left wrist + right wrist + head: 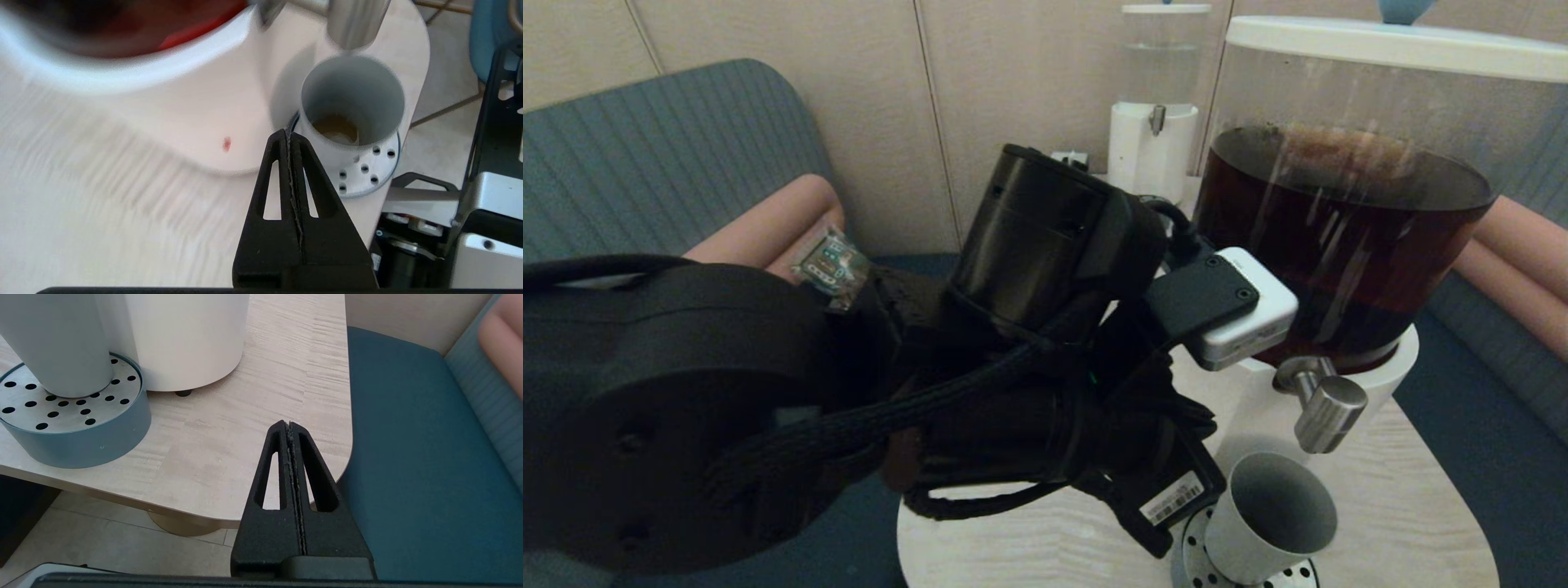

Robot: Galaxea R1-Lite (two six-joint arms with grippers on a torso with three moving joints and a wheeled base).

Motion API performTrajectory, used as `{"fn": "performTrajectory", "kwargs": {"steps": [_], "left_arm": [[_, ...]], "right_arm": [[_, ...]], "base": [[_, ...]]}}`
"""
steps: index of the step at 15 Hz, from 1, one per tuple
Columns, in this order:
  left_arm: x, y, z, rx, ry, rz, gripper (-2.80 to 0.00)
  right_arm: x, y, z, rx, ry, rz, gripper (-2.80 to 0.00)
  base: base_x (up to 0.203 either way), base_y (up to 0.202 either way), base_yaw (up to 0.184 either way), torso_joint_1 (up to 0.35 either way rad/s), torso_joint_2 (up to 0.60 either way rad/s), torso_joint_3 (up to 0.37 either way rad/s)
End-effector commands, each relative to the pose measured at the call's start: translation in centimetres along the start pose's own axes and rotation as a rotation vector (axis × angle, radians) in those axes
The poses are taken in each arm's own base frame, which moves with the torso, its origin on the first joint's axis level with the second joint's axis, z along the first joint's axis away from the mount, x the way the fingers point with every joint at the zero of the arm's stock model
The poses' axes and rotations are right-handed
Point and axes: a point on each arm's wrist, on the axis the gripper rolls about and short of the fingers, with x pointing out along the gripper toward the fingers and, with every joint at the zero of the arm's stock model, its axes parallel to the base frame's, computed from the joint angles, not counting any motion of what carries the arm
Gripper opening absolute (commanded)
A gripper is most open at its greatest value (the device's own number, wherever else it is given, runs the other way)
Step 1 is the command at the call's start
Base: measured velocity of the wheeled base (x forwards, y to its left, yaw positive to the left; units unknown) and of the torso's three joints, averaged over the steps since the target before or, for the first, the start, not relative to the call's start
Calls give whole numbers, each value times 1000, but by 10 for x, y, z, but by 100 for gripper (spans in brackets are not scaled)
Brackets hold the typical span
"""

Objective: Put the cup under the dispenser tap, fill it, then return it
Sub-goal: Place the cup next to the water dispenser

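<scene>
- The cup (1270,523) is a plain matte grey tumbler, tapered, no handle (far shorter than the dispenser base).
- It stands upright on the perforated steel drip tray (1290,576), directly under the tap (1327,412), a stubby brushed-steel spout.
- Inside the cup (353,106), a little brownish liquid at the bottom.
- The dispenser (1339,212) holds dark brown liquid, about half full; a smaller dispenser (1156,98) behind holds clear liquid.
- Left gripper (288,136): fingers pressed together, holding nothing, tips just beside the cup.
- Right gripper (288,426): pressed together, empty, by the table (245,437) edge.
</scene>
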Motion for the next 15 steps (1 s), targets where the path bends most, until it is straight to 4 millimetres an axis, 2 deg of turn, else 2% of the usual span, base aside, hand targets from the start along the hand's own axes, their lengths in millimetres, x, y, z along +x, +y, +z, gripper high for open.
{"fn": "performTrajectory", "kwargs": {"steps": [1, 5, 8, 13, 15], "left_arm": [[-32, 4, -1, -49, -31, 45, -280], [-86, 12, -12, -246, -82, 158, -280], [-132, 30, -18, -318, -204, 293, -280], [-216, 52, -41, -311, -453, 588, -280], [-253, 45, -47, -253, -536, 668, -280]], "right_arm": [[0, 0, -3, 0, 6, 1, -280], [1, 0, -3, -1, 7, 2, -280], [0, 0, -3, 0, 6, 1, -280], [0, 0, -3, 0, 6, 1, -280], [1, 0, -3, 0, 7, 2, -280]], "base": [[0, 0, 0, 0, 0, 0], [0, 0, 0, 0, 0, 0], [0, 0, 0, 0, 0, 0], [0, 0, 0, 0, 0, 0], [0, 0, 0, 0, 0, 0]]}}
